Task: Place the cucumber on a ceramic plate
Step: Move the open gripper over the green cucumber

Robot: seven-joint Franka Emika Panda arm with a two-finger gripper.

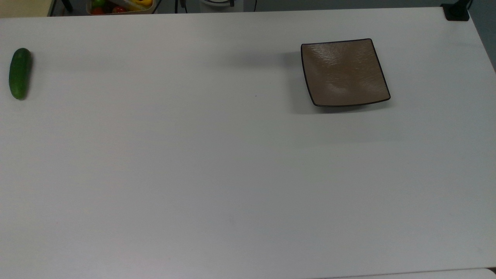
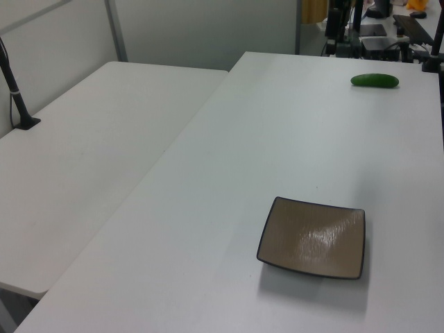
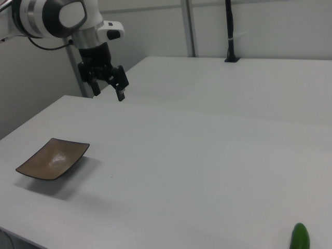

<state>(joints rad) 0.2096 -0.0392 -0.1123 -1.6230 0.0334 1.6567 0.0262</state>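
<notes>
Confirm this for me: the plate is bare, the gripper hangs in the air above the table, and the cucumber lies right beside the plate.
One thing is wrong: the cucumber is not beside the plate. In the top view it lies far off at the table's left edge, with the plate toward the right. The plate is bare, and the right view shows the gripper hanging above the table.

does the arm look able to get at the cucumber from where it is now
Probably yes: the end effector hangs open above the table, nothing lies between it and the cucumber, though the cucumber sits far across, near the opposite edge.
</notes>
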